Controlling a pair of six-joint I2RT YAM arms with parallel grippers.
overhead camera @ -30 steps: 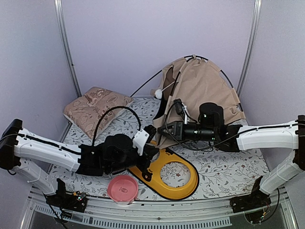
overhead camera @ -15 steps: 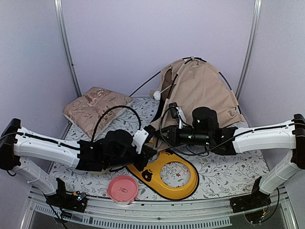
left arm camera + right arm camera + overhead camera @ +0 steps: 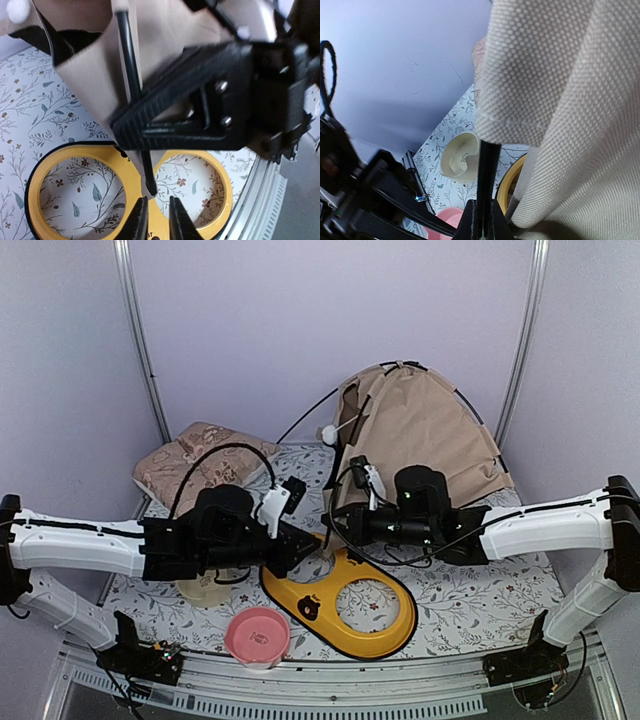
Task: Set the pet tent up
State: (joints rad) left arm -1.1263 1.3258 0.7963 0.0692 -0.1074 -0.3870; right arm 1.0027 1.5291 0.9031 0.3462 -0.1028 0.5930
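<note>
The beige pet tent (image 3: 430, 430) stands at the back right, and its white pom-pom (image 3: 328, 435) hangs by the doorway. A thin black pole (image 3: 131, 85) runs down along the tent's front fabric edge. My right gripper (image 3: 481, 220) is shut on this pole (image 3: 486, 170), right beside the tent fabric (image 3: 560, 100). In the top view it sits at the tent's front left corner (image 3: 338, 525). My left gripper (image 3: 158, 220) is open by a narrow gap, and the pole's tip (image 3: 150, 187) ends just above its fingertips, not between them. In the top view the left gripper (image 3: 312, 543) is close to the right one.
A yellow two-ring bowl stand (image 3: 385, 635) lies flat on the floral mat under both grippers. A pink bowl (image 3: 257, 635) sits at the near edge. A cream bowl (image 3: 205, 590) shows below the left arm. The floral pillow (image 3: 195, 465) lies at the back left.
My left gripper has opened a little. The left arm has pulled back to the left, uncovering the cream bowl. The right gripper has shifted left with the pole.
</note>
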